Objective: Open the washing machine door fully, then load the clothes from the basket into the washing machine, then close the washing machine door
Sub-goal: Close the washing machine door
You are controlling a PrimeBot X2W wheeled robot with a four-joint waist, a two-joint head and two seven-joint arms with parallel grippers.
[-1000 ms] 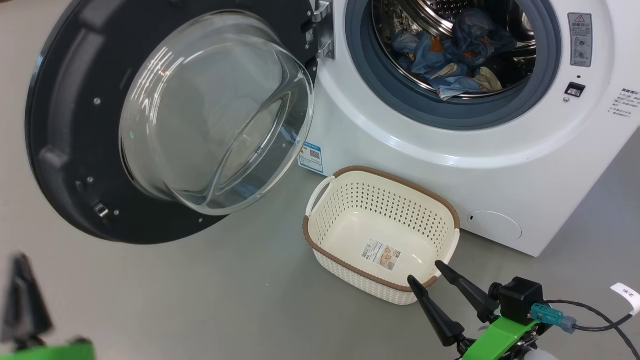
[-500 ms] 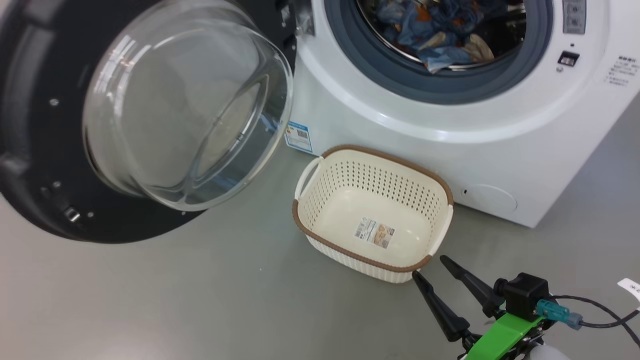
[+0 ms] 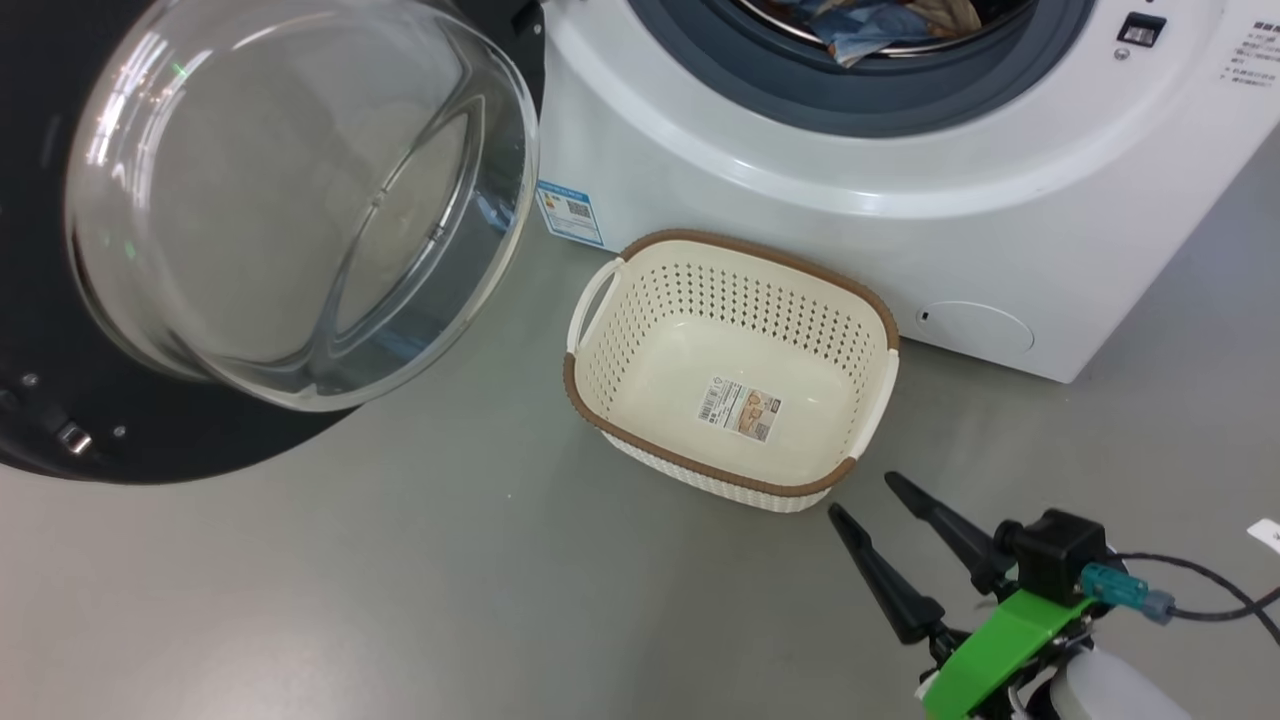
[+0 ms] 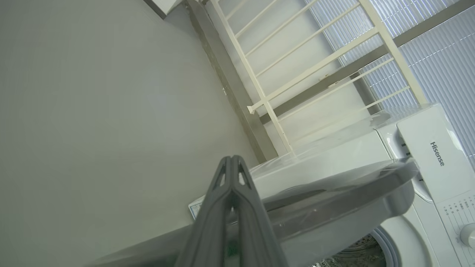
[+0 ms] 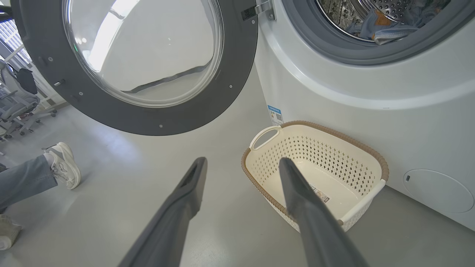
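Grey floor [image 3: 400, 580], smooth, runs under everything.

The washing machine [image 3: 800, 180] stands at the far right, white front facing the robot, drum mouth open with its grey seal showing. The washing machine door [image 3: 270, 220] is swung wide to the left on its hinge. Its black rim and bulging glass bowl face the robot, well clear of the opening.

The basket [image 3: 750, 305] sits on the floor just in front of the machine's lower panel, below the drum mouth. Whether its far rim touches the panel, cannot tell. Nothing lies in it; bare bottom with a paper label [image 3: 740, 408].

The clothes [image 3: 870, 20] lie inside the drum. A blue bundle with a cream piece rests at the near lip of the steel drum, clearer in the right wrist view [image 5: 386, 27].

Right gripper [image 3: 861, 494] hangs over the floor just near and right of the basket's near right corner, apart from it. Its fingers are spread wide with nothing between them.

Left gripper [image 4: 232, 163]: its two fingers are pressed together along their length, nothing visible between them. They point toward the door's edge with the machine's top beyond. Contact with the door, cannot tell.

A person's foot in a white shoe [image 5: 66, 165] rests on the floor to the far left, below the door.

Blue sticker [image 3: 570, 212] at the machine's lower left corner; round service cap [image 3: 975, 328] low on the right.
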